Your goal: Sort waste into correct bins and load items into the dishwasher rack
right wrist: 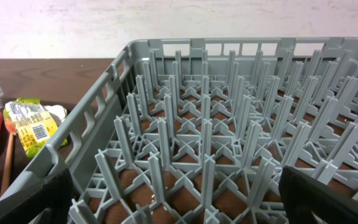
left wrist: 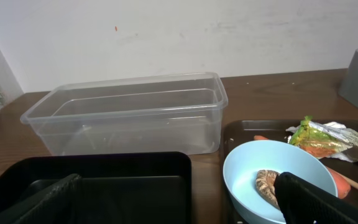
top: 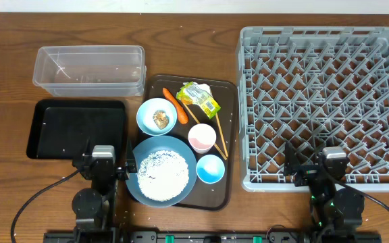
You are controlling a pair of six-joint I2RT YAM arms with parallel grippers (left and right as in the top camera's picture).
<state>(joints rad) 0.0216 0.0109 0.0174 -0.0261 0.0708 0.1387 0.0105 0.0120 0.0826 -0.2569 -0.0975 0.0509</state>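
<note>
On the dark brown serving tray (top: pixel 227 91) lie an orange carrot (top: pixel 170 104), a green-yellow wrapper (top: pixel 199 98), wooden chopsticks (top: pixel 219 135), a pink cup (top: pixel 202 138), a light-blue cup (top: pixel 211 169), a small light-blue bowl (top: pixel 147 115) holding a brown lump (top: pixel 161 119), and a big blue plate (top: pixel 140 189) covered with white rice (top: pixel 161 172). The clear tub (top: pixel 90 67) and black tray (top: pixel 78 128) sit at left, the grey rack (top: pixel 323 101) at right. My left gripper (top: pixel 102 164) (left wrist: pixel 179 202) is open over the black tray's near edge. My right gripper (top: pixel 321 172) (right wrist: pixel 179 205) is open above the middle of the rack's near side.
The rack's upright pegs (right wrist: pixel 207 143) and lattice wall (right wrist: pixel 98 109) rise in front of the right fingers. In the left wrist view the tub (left wrist: pixel 129 118) stands behind the black tray (left wrist: pixel 104 180), with the small bowl (left wrist: pixel 253 168) to the right. Bare wooden table (top: pixel 5 81) surrounds everything.
</note>
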